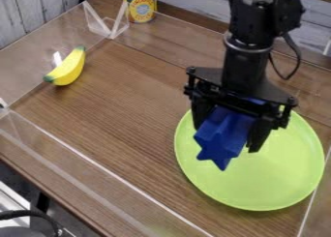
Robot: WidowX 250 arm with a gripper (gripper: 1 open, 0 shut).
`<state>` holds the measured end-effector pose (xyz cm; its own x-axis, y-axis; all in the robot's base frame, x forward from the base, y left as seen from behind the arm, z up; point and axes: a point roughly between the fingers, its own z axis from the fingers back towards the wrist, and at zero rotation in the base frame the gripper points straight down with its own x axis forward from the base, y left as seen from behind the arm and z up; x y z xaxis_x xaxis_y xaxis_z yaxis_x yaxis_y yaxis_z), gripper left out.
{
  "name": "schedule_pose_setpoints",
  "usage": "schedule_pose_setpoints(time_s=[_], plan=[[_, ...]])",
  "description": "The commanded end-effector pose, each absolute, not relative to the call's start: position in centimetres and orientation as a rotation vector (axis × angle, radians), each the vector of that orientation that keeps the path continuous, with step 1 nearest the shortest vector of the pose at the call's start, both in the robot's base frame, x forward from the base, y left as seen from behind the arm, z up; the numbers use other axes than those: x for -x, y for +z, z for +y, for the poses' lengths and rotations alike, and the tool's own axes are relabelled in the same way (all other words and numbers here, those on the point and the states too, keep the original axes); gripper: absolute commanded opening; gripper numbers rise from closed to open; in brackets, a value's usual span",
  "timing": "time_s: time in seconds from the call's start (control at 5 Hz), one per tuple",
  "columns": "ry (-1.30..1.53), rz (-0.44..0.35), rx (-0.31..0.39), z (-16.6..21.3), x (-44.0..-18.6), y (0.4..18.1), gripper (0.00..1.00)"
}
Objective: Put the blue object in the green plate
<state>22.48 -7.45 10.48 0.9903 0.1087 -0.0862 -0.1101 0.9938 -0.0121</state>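
Note:
The blue object [224,136] is a blue star-shaped block hanging from my gripper [233,121]. The gripper's black fingers are shut on its upper part, and its lower tip hangs just over or on the plate's left half. The green plate [287,169] is a round lime-green disc on the wooden table at the right front. The black arm rises straight up above the plate.
A yellow banana [66,67] lies at the left near a clear plastic wall [39,47]. A yellow can [139,6] stands at the back. The wooden table [116,115] is bordered by a clear front barrier.

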Motion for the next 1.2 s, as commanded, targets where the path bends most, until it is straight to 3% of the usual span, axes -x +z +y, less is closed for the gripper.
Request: schedule_pose_setpoints(time_s=[0.0,1.0], plan=[[0.103,0.048,0.029,-7.50,-22.50,11.64,1.00],[0.094,0.051,0.030,-7.54,-22.01,12.17,1.00]])
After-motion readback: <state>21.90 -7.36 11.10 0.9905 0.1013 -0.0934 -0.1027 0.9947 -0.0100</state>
